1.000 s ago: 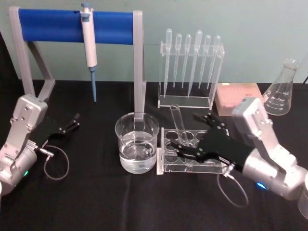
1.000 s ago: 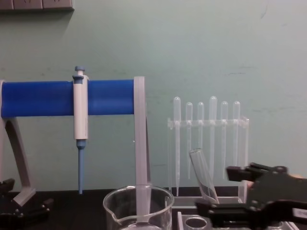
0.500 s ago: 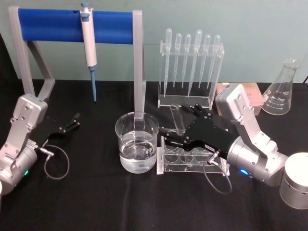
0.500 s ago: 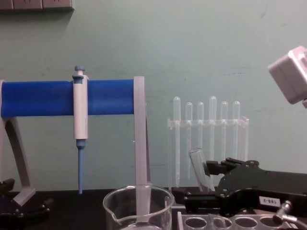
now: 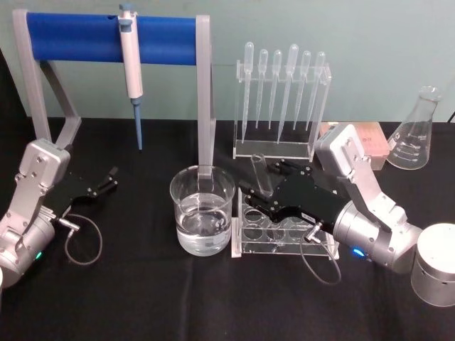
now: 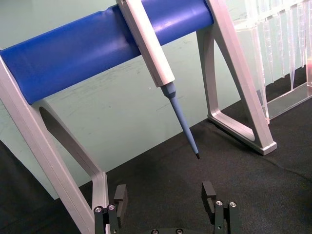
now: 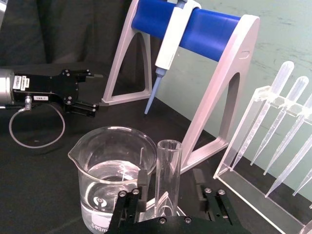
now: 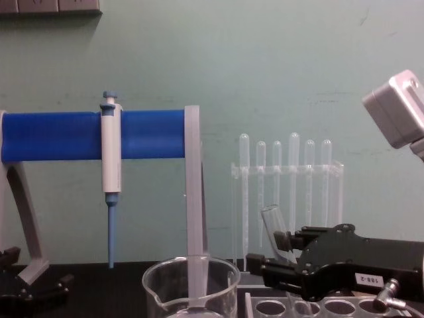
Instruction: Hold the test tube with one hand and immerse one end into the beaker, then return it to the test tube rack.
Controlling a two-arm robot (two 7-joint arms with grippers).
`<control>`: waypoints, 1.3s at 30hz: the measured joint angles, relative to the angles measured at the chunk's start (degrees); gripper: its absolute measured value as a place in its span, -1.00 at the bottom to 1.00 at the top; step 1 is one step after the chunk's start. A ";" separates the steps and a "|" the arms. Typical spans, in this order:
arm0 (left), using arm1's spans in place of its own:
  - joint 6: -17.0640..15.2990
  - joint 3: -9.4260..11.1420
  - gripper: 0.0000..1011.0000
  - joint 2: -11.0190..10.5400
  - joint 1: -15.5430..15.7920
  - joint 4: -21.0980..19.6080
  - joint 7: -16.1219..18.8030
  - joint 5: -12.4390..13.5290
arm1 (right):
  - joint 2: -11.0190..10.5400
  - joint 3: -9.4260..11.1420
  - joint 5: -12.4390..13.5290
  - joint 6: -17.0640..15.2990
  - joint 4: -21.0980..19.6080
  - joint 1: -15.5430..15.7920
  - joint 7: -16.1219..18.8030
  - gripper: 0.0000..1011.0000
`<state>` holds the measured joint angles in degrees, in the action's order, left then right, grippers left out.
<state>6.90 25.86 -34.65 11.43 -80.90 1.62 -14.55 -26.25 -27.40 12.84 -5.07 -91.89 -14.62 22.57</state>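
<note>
The test tube (image 5: 261,175) is clear glass and leans in a clear rack (image 5: 321,246), its open rim up. My right gripper (image 5: 264,180) is open, with one black finger on each side of the tube and a small gap to each. In the right wrist view the tube (image 7: 168,174) stands between the fingers (image 7: 142,183) of that gripper (image 7: 170,187). The beaker (image 5: 202,209), partly filled with clear liquid, stands just left of the rack. From the chest the tube (image 8: 271,222) rises above the right gripper (image 8: 265,255). My left gripper (image 5: 104,182) rests open at the left.
A blue-barred stand (image 5: 106,37) holds a white-and-blue pipettor (image 5: 131,62) behind the beaker. A rack of plastic pipettes (image 5: 282,99) stands behind the tube rack. A pink box (image 5: 370,142) and a conical flask (image 5: 414,135) sit at the back right.
My right gripper has moved forward and left to the test tube, so its fingers now stand on either side of it. The tube stays in the rack. The left arm has not moved.
</note>
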 joint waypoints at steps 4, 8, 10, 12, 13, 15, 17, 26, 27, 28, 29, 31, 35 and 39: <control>0.00 0.00 0.98 0.00 0.00 0.00 0.00 0.00 | 0.26 0.63 -0.15 -0.34 -0.43 0.44 0.36 -0.10; 0.00 0.00 0.98 0.00 0.00 0.00 0.00 0.00 | 0.48 1.45 -0.15 -0.62 -0.98 1.06 0.57 -0.34; 0.00 0.00 0.98 0.00 0.00 0.00 0.00 0.00 | 0.54 1.83 -0.05 -0.75 -1.33 1.37 0.71 -0.40; 0.00 0.00 0.98 0.00 0.00 0.00 0.00 0.00 | 0.59 2.47 0.44 -0.98 -2.04 1.99 0.85 -0.54; 0.00 0.00 0.98 0.00 0.00 0.00 0.00 0.00 | 0.66 3.00 1.02 -1.04 -2.58 2.47 0.95 -0.55; 0.00 0.00 0.98 0.00 0.00 0.00 0.00 0.00 | 0.70 3.48 1.69 -1.06 -3.11 2.90 1.13 -0.55; 0.00 0.00 0.98 0.00 0.00 0.00 0.00 0.00 | 0.74 4.38 2.88 -1.10 -4.13 3.70 1.23 -0.55; 0.00 0.00 0.98 0.00 0.00 0.00 0.00 0.00 | 0.77 8.05 8.36 -1.12 -9.44 6.59 0.75 -0.56; 0.00 0.00 0.98 0.00 0.00 0.00 0.00 0.00 | 0.69 8.22 8.64 -1.18 -9.93 6.69 0.64 -0.55; 0.00 0.00 0.98 0.00 0.00 0.00 0.00 0.00 | 0.59 8.37 8.96 -1.30 -10.35 6.75 0.58 -0.55; 0.00 0.00 0.98 0.00 0.00 0.00 0.00 0.00 | 0.39 8.67 9.51 -1.54 -11.08 6.80 0.43 -0.56; 0.00 0.00 0.98 0.00 0.00 0.00 0.00 0.00 | 0.26 8.90 9.93 -1.77 -11.69 6.79 0.17 -0.56; 0.00 0.00 0.98 0.00 0.00 0.00 0.00 0.00 | -0.04 9.61 11.01 -2.18 -13.05 6.56 -0.57 -0.55; 0.00 0.00 0.98 0.00 0.00 0.00 0.00 0.00 | -0.38 9.81 11.77 -2.40 -13.52 6.21 -0.97 -0.55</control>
<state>6.90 25.86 -34.65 11.43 -80.90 1.62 -14.55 -26.64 -17.59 24.61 -7.47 -105.41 -8.41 21.60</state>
